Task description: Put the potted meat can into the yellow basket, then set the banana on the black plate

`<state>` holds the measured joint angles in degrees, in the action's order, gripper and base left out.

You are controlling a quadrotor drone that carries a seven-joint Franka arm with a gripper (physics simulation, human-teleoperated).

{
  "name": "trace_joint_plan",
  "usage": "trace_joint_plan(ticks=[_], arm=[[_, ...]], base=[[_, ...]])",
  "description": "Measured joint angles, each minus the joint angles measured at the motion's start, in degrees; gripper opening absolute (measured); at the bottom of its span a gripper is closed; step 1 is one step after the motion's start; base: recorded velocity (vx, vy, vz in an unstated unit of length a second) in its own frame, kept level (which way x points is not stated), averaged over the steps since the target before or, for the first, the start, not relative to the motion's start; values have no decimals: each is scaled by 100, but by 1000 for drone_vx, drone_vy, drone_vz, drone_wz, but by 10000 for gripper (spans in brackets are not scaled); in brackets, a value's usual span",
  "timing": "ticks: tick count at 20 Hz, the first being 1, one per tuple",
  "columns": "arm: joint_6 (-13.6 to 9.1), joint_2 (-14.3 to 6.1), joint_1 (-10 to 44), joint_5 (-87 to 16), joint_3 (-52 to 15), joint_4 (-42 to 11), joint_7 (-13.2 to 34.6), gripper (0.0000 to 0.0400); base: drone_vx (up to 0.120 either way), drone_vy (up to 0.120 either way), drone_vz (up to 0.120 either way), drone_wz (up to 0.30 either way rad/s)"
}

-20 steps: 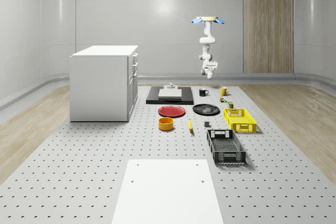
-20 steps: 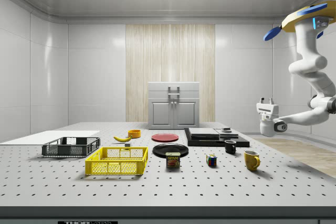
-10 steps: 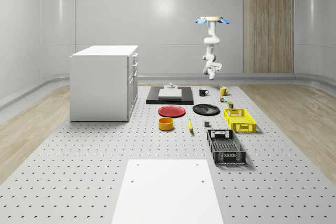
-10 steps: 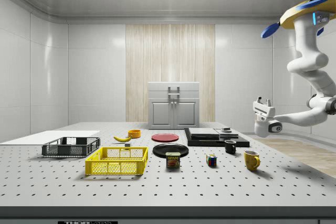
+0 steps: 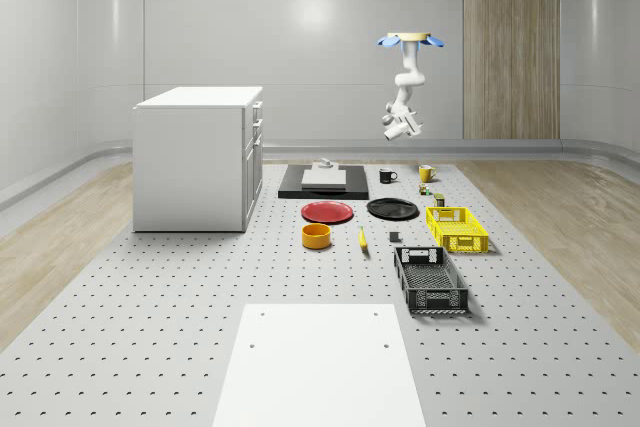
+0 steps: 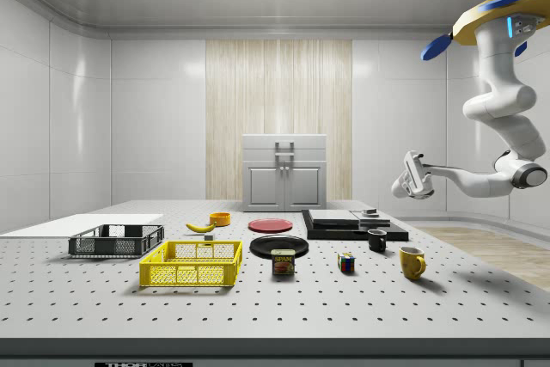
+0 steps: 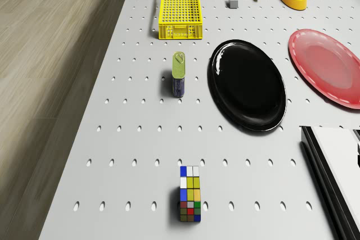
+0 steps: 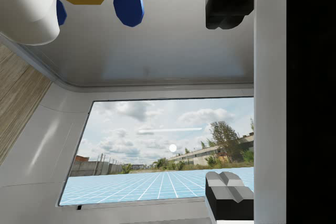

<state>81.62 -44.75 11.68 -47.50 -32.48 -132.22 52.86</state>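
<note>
Approach, step one: drone hovers upper right of the side view; fingers spread, empty. Can stands mid-frame on bench, beside basket. Next: descend over can.

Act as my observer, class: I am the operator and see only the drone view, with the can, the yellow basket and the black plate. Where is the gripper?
Observer: The gripper hangs high in the air, holding nothing, roughly above the yellow mug and well to the side view's right of the can.
Operator: Are its fingers open?
Observer: Yes. The wrist view shows the fingers wide apart.
Operator: And the drone itself?
Observer: The drone hovers high up over the far end of the table, as the whole-scene view shows it.
</note>
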Motion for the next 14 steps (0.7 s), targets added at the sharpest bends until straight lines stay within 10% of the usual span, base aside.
trace_joint_plan(ticks=[7,14], arm=[[-336,-567,1728,-4283,-2275,-2399,1591,400],[-1186,-1056,3596,-6205,-3382,-3237,2917,400]], base=[[120,69,-23,0],[120,0,-114,0]])
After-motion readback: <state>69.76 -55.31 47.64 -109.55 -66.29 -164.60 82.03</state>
